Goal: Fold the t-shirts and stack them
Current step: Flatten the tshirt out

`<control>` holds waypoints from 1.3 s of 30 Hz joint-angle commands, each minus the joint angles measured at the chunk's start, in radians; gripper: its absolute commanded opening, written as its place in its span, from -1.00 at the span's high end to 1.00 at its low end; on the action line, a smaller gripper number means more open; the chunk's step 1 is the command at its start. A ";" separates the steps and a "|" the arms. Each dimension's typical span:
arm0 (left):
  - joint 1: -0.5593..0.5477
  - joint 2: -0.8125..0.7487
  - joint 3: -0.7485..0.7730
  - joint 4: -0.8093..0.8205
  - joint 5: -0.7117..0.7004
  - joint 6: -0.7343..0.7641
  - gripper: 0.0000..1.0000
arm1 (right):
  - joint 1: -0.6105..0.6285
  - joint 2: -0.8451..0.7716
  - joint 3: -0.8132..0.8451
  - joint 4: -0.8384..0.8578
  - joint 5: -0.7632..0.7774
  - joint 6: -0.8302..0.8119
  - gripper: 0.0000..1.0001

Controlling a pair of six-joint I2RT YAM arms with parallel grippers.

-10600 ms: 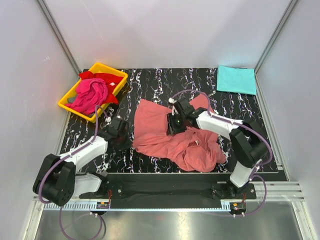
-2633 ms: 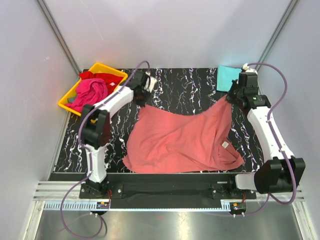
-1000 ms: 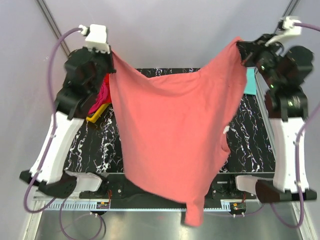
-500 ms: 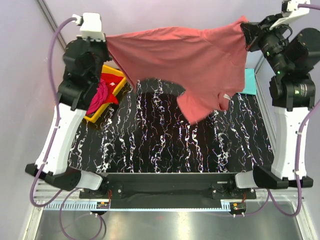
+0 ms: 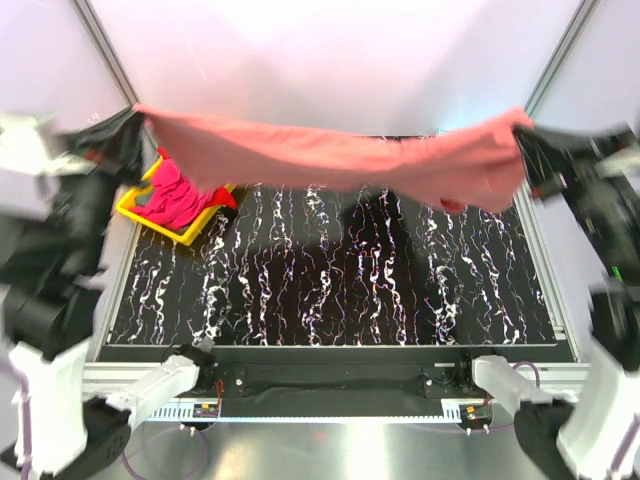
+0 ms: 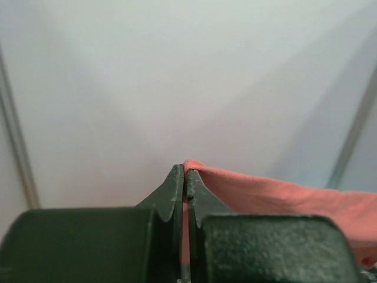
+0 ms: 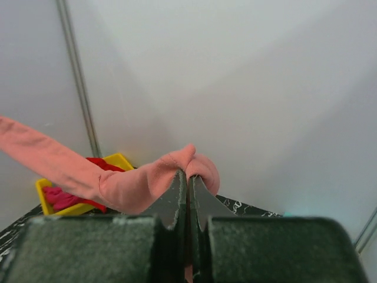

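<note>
- Above the yellow tray (image 5: 128,206), the salmon-pink t-shirt (image 5: 330,155) stretches as a bunched band, each end pinched by the tightly closed left gripper (image 6: 184,172) and right gripper (image 7: 187,177).
- Blur smears the left arm (image 5: 50,260) and right arm (image 5: 605,215).

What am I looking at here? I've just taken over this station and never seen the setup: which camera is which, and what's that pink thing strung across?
These are two robot arms bolted at the near edge of a black marbled table. The large picture looks down from above and behind them. The other two come from a camera on each wrist, looking along its own fingers. The left gripper and the right gripper are each shut on an edge of a pink shirt, stretching it in the air above the table. At the far left, a yellow tray holds a magenta shirt and a red shirt.
</note>
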 commanded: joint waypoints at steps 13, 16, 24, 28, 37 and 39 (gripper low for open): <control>0.005 -0.050 0.065 -0.083 0.127 -0.110 1.00 | 0.000 0.002 0.216 -0.036 0.056 0.007 1.00; 0.005 0.040 0.026 -0.148 0.019 -0.087 1.00 | -0.001 0.094 0.147 0.022 0.084 -0.059 1.00; 0.014 0.195 -0.238 -0.034 -0.136 -0.113 1.00 | -0.001 0.244 -0.295 0.396 -0.020 -0.179 1.00; 0.034 0.327 -0.319 -0.028 -0.171 -0.164 1.00 | 0.000 0.352 -0.517 0.597 -0.065 -0.185 1.00; 0.170 0.756 -0.264 0.027 -0.103 -0.163 1.00 | 0.000 0.819 -0.501 0.869 -0.088 -0.189 1.00; 0.187 0.813 -0.217 0.033 -0.035 -0.149 1.00 | 0.000 0.937 -0.444 0.872 -0.088 -0.197 1.00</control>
